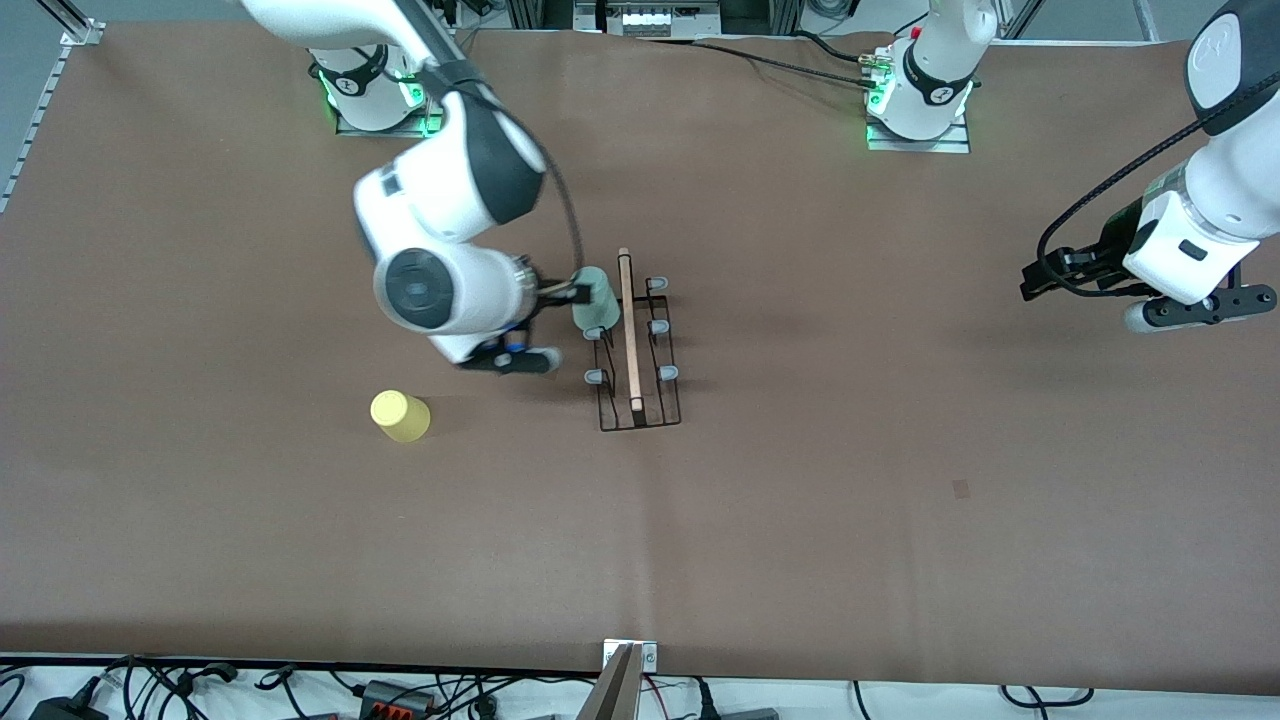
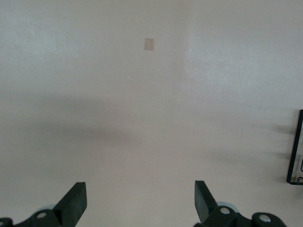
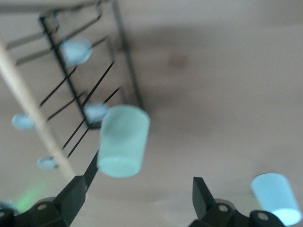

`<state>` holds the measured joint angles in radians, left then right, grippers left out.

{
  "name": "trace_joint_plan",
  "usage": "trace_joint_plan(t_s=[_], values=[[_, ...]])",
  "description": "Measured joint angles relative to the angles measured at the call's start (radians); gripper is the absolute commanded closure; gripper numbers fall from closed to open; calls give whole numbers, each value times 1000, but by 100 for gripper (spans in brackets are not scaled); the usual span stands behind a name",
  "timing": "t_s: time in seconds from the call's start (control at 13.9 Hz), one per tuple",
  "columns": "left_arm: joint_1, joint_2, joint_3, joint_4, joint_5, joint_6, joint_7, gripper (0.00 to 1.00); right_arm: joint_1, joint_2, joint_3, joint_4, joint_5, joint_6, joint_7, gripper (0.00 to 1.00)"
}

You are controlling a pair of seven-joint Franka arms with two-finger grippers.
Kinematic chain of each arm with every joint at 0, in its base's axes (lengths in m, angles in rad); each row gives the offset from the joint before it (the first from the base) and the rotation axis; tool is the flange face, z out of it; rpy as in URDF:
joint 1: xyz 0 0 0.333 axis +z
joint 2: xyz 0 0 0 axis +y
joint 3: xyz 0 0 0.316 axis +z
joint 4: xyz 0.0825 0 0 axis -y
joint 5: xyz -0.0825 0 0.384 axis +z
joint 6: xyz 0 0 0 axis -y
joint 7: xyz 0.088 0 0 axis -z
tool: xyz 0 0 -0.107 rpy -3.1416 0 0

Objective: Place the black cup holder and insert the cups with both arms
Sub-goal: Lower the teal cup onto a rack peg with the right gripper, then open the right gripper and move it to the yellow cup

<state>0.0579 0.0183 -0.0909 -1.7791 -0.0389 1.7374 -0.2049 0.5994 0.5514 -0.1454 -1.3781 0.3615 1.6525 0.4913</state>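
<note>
The black cup holder stands mid-table, with its wooden rod pointing toward the front camera. A mint green cup hangs on a peg at the holder's right arm side, at the end farther from the front camera. It also shows in the right wrist view. My right gripper is open, with the cup just off its fingertips. The yellow cup lies on the table toward the right arm's end. A light blue cup shows only in the right wrist view. My left gripper is open and empty and waits over bare table at the left arm's end.
A corner of the holder's wire shows at the edge of the left wrist view. A small dark patch marks the brown table cover. Cables and a metal bracket line the table edge nearest the front camera.
</note>
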Motion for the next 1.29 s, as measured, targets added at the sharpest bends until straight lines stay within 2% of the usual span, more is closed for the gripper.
trace_joint_plan(t_s=[0.22,0.36,0.5,0.72,1.15,1.29], values=[[1,0,4,-2,0,38,0,0,-15,5,-130,1,-80,28,-1,0],[1,0,9,-2,18,53,0,0,-50,33,-169,-2,-134,111,-6,0],[1,0,7,-1,73,54,0,0,-94,77,-172,-3,-163,178,-10,0],[1,0,5,-1,84,54,0,0,-132,138,-172,-3,-168,252,-49,0],[1,0,5,0,84,29,0,0,-158,198,-171,-7,-162,263,-218,0],[-2,0,3,5,84,29,0,0,-161,206,-171,-14,-122,260,-252,0]])
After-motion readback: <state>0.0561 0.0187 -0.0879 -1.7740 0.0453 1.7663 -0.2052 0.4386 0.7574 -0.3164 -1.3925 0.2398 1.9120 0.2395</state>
